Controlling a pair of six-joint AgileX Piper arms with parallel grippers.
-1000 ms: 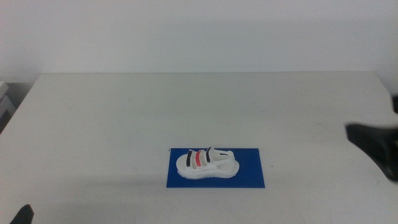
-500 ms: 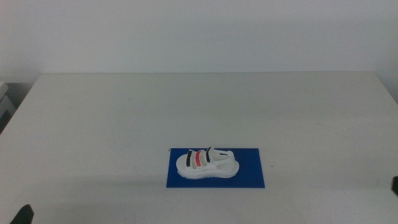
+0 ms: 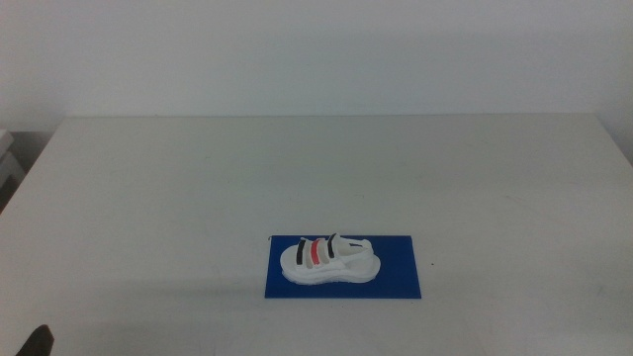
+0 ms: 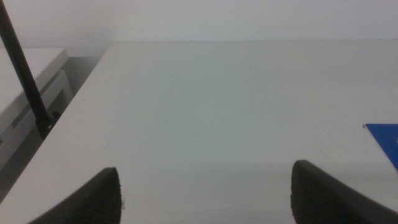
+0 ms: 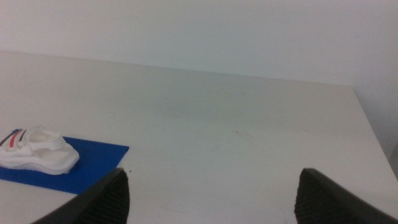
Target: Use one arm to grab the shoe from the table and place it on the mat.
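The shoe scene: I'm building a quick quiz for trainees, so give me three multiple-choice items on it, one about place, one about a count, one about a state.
1. Where is the shoe?
A. on the bare table beside the mat
B. on the blue mat
C. held in a gripper

2. How many red stripes cross the shoe's top?
A. one
B. two
C. three

3. How does the right gripper stand?
A. shut on the shoe
B. shut and empty
C. open and empty, apart from the shoe

Answers: 1 B, the middle view shows blue sheet on all sides of the sole. 2 A, a single red stripe sits between two black ones. 3 C, the right wrist view shows its jaws wide apart with only table between them. The left gripper waits open near the table's left edge.
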